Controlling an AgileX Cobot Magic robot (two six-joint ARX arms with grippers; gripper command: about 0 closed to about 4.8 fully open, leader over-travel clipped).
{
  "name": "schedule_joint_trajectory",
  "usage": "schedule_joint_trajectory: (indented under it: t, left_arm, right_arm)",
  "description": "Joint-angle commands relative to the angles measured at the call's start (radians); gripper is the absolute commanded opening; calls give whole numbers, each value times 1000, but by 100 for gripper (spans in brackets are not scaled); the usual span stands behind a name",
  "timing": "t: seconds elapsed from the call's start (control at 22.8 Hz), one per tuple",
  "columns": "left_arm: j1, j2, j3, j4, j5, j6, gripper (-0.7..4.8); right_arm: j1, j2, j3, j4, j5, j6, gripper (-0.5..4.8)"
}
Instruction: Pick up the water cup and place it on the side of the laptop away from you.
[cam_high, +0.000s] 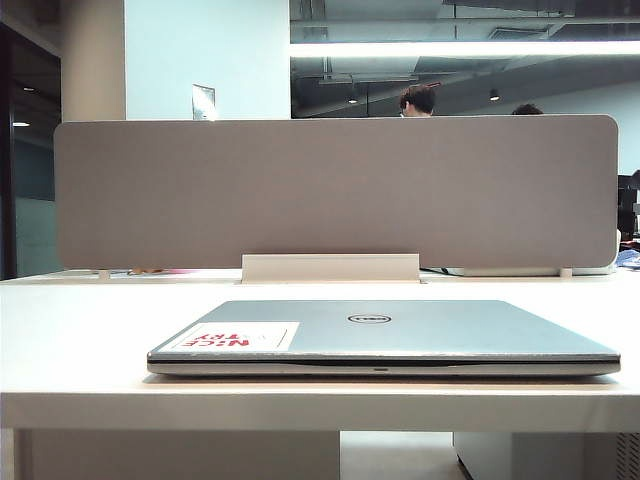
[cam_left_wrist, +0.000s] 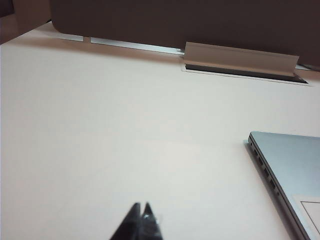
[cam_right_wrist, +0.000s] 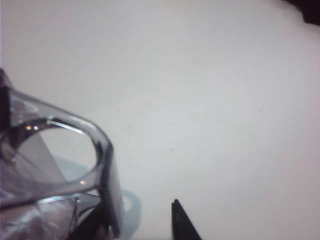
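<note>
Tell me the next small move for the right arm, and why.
Probably ease the right tool a little further around the water cup, then close. Its jaws stand open and the clear cup sits right at them on the table, apparently not yet gripped. The closed laptop waits untouched, and the left tool hangs shut above bare table beside it.

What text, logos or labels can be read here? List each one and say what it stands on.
"DELL": round logo in the middle of the laptop lid.
"NICE TRY": red letters, seen upside down, on the white sticker at the lid's left corner; the second word is only partly legible.
Small poster on the back wall: too blurred to read.
Wrist views: no text.
</note>
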Motion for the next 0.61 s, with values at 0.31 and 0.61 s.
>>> schedule_joint_trajectory:
  t: [0.31,0.61]
  left_arm:
    - [1,0,3,2,3,-3,-6]
    - [0,0,3,2,3,-3,-6]
  right_arm:
    - [-29,43,21,54,-77,-20,146]
    - [-32,55,45,75,-96,-68,137]
